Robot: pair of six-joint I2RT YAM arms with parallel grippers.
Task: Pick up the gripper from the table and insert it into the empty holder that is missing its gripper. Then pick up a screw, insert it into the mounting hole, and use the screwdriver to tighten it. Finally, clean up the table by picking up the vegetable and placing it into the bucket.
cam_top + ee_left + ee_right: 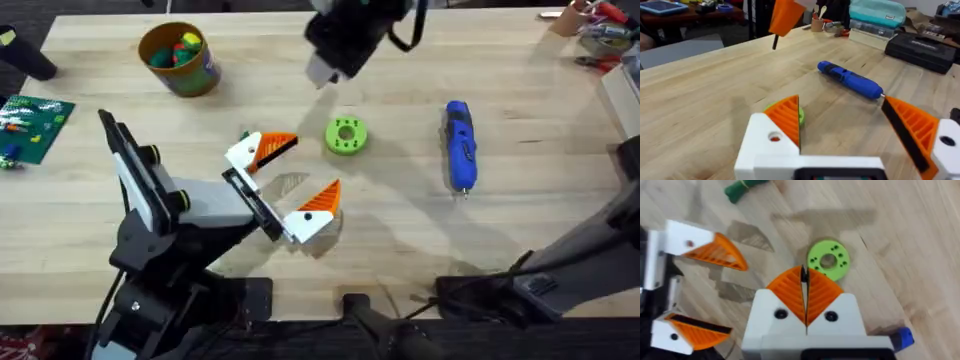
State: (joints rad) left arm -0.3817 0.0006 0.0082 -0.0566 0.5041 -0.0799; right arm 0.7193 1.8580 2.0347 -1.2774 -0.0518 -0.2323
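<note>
Overhead: left gripper [285, 180] low over wood table [520, 240], ribbed orange pads spread wide, empty. Right gripper [805, 287] raised, pads pressed together, holding nothing.

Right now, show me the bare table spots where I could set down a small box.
Bare wood lies between the bucket and the green disc, and right of the screwdriver. It is crowded around the left gripper, beside the disc.
</note>
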